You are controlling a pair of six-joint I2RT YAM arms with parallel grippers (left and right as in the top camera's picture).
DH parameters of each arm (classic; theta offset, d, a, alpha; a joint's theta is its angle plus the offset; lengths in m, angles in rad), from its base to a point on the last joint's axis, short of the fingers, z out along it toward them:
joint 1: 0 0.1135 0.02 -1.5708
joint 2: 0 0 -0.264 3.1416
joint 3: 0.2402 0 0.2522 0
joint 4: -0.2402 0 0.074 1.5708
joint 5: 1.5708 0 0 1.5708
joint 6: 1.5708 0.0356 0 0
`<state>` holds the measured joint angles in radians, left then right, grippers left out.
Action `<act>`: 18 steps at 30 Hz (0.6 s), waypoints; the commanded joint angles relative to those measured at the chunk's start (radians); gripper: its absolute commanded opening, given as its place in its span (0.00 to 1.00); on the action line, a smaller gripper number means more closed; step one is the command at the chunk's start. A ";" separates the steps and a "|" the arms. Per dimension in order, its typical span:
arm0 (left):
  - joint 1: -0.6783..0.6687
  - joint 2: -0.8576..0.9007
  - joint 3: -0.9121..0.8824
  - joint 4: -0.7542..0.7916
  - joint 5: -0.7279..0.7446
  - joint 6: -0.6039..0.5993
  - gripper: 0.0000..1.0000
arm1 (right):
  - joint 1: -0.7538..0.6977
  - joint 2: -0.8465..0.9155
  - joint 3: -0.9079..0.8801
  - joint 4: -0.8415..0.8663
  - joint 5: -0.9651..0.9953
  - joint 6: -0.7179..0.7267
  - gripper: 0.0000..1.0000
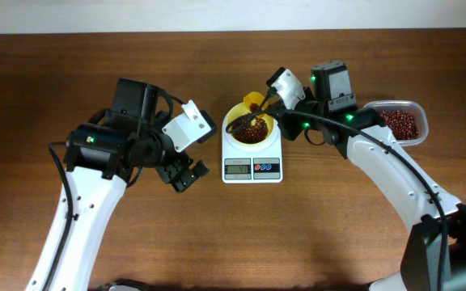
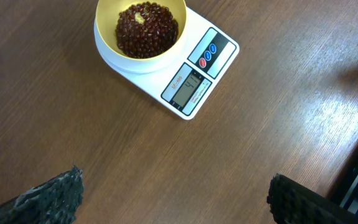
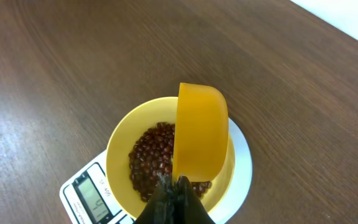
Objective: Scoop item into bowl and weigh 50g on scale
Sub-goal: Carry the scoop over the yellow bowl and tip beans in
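Note:
The white scale (image 1: 252, 168) stands mid-table with the pale yellow bowl (image 1: 231, 121) on its platform. Dark reddish-brown beans (image 1: 252, 132) fill the bowl's bottom. My right gripper (image 1: 272, 103) is shut on a bright yellow scoop (image 1: 255, 102), held over the bowl. From the right wrist, the scoop (image 3: 201, 130) is rolled onto its side above the beans (image 3: 151, 155) and the bowl (image 3: 118, 149), its handle hidden in my right gripper (image 3: 174, 186). My left gripper (image 1: 186, 175) stands open left of the scale. Bare wood shows between its fingers (image 2: 51, 199), with scale (image 2: 194, 84) and bowl (image 2: 104, 43) ahead.
A clear plastic tub (image 1: 403, 121) with more beans sits at the right, behind the right arm. The scale's display and three coloured buttons (image 1: 267, 168) face the table's front edge.

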<state>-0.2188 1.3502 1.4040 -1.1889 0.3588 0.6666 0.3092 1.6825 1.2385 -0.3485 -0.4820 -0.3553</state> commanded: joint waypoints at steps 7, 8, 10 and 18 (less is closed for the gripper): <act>-0.001 -0.003 0.000 -0.001 0.000 0.008 0.99 | 0.058 -0.037 -0.005 -0.014 0.175 -0.034 0.04; -0.001 -0.003 0.000 -0.001 0.000 0.008 0.99 | 0.058 -0.037 -0.005 -0.014 0.179 -0.034 0.04; -0.001 -0.003 0.000 -0.001 0.000 0.008 0.99 | 0.058 -0.043 -0.005 -0.011 0.181 -0.034 0.04; -0.001 -0.003 0.000 -0.001 0.000 0.008 0.99 | 0.070 -0.078 -0.005 -0.022 0.187 -0.034 0.04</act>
<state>-0.2188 1.3502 1.4040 -1.1892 0.3588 0.6662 0.3630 1.6260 1.2385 -0.3668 -0.3103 -0.3832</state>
